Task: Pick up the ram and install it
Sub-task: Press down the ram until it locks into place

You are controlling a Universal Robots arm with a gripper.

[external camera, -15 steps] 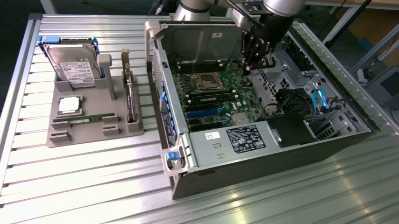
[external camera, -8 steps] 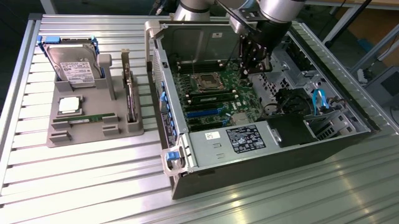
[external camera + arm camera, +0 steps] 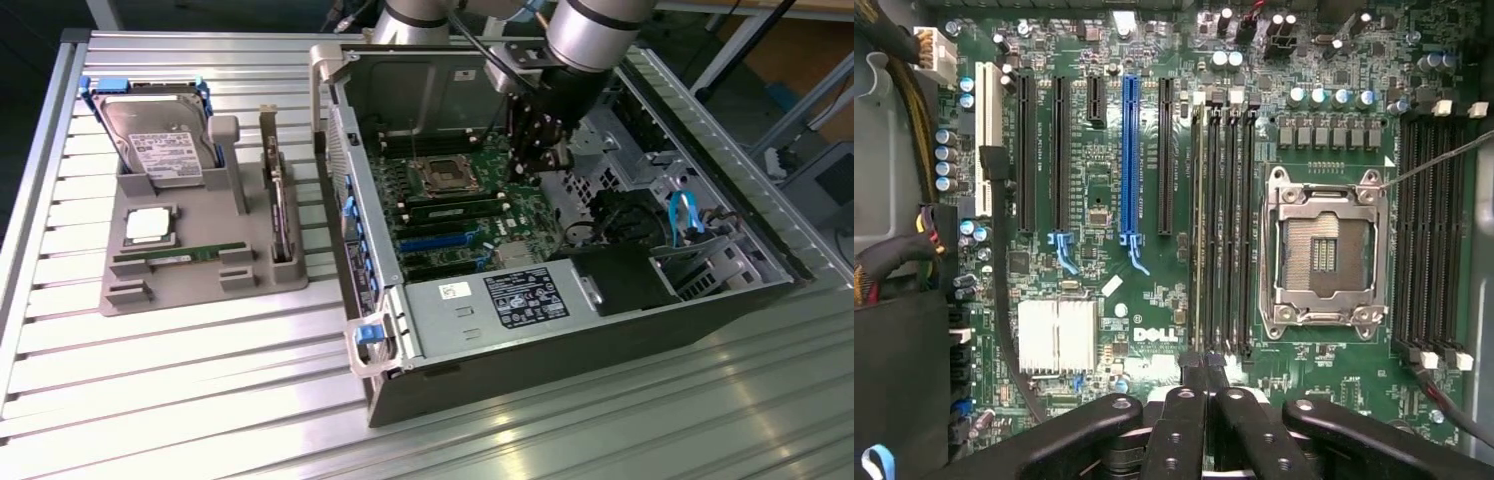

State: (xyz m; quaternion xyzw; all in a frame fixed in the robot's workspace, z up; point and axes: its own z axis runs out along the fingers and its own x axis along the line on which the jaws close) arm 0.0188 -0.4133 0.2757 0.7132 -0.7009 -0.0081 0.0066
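Note:
One ram (image 3: 180,255), a thin green stick, stands on its long edge in the grey holder (image 3: 200,290) at the exterior view's left. Inside the open computer case (image 3: 561,300), my gripper (image 3: 543,160) hangs over the motherboard (image 3: 1104,180), beside the bare processor socket (image 3: 1322,250). In the wrist view my gripper (image 3: 1204,375) is shut, its black fingertips pressed together. A second ram (image 3: 1200,230) stands edge-on in one of the black memory slots (image 3: 1232,220), in line with the fingertips. Whether the tips touch it I cannot tell.
The holder also carries a hard drive (image 3: 158,135), a square silver processor (image 3: 147,225) and an upright card (image 3: 276,210). The case walls, power supply (image 3: 534,295), blue cables (image 3: 683,215) and a thin wire (image 3: 1444,155) crowd the space around the board.

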